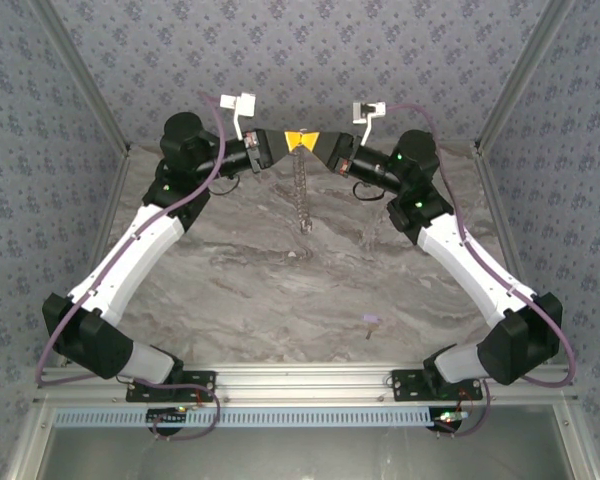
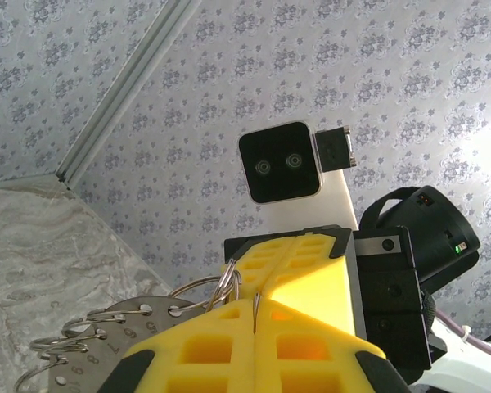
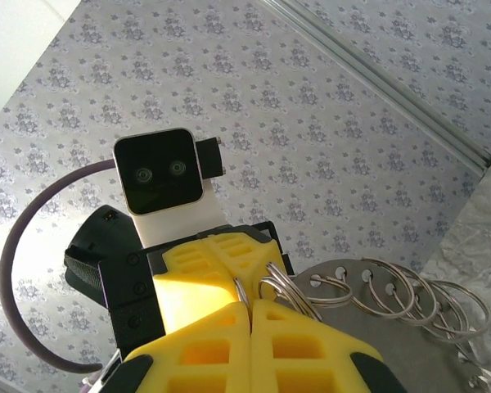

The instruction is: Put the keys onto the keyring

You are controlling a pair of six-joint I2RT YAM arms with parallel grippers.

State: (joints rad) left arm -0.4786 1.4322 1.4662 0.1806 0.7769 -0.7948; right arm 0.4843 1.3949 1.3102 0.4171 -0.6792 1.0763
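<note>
Keyring [image 1: 302,190] pinched up high, the key [image 1: 371,320] not yet on it.

The left gripper [image 1: 292,139] and right gripper [image 1: 314,140] meet nose to nose at the back of the desk [image 1: 240,290], both clenched on the top of the keyring, its rings dangling beneath them. The little purple key lies flat on the desk, well apart, nearer the right arm's base. By my reckoning nothing is threaded; the key needs picking up first.
</note>
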